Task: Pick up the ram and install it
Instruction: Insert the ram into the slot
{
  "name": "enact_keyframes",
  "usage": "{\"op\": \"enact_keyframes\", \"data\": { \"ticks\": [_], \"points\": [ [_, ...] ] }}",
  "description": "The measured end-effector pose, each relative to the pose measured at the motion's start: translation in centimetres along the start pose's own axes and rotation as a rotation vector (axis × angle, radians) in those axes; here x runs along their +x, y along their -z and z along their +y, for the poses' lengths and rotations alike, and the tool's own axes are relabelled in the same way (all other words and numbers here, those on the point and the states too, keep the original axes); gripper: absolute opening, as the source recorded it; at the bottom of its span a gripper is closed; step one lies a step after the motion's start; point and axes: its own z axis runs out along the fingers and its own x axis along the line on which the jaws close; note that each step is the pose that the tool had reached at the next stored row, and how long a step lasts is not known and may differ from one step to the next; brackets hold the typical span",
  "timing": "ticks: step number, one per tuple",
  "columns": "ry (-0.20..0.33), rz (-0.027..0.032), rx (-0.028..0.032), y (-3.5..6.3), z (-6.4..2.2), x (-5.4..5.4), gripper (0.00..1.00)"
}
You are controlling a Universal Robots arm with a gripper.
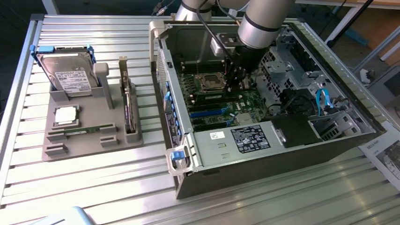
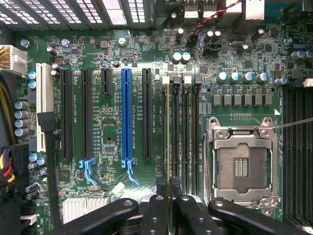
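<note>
The gripper (image 2: 168, 195) clenches the ram (image 2: 168, 127) edge-on, its long axis parallel to the memory slots (image 2: 185, 137) just beside the processor socket (image 2: 241, 161).

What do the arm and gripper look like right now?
The arm is a smooth silver-grey tube with a dark band at its joint; a black cable runs beside it. The gripper is black and narrow. In the wrist view its fingers are matte black rounded links with small round pivot holes.
</note>
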Motion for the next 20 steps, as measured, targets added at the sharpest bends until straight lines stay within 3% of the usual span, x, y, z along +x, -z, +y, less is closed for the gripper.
{"op": "enact_keyframes", "data": {
  "ticks": [20],
  "points": [
    [0.0,0.001,-0.0001,-0.2,-0.02,-0.06,0.12]
  ]
}}
